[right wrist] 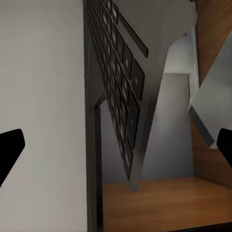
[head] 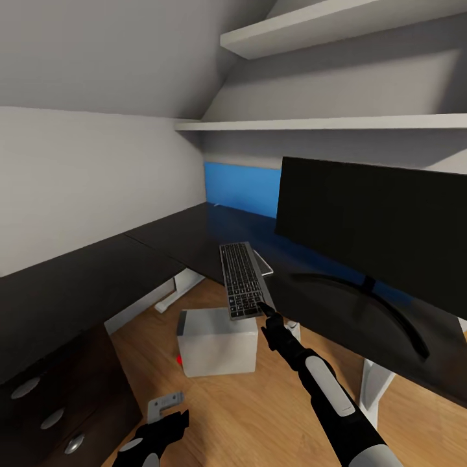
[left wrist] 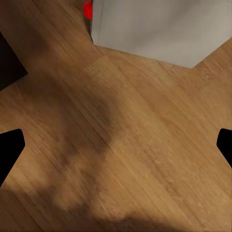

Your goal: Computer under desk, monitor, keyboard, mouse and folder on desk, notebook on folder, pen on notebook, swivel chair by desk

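The left gripper (head: 170, 425) hangs wide open over the floor near the computer (head: 217, 342). The keyboard (head: 243, 279) overhangs the desk (head: 162, 243) edge beside the monitor (head: 376, 220); the right gripper (head: 268, 313), apparently open, touches its near end, and a nudge could tip it off.

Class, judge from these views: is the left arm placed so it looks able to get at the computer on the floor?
Probably yes. The left gripper hangs low over bare wooden floor, jaws wide apart, and the computer stands just ahead with nothing between them.
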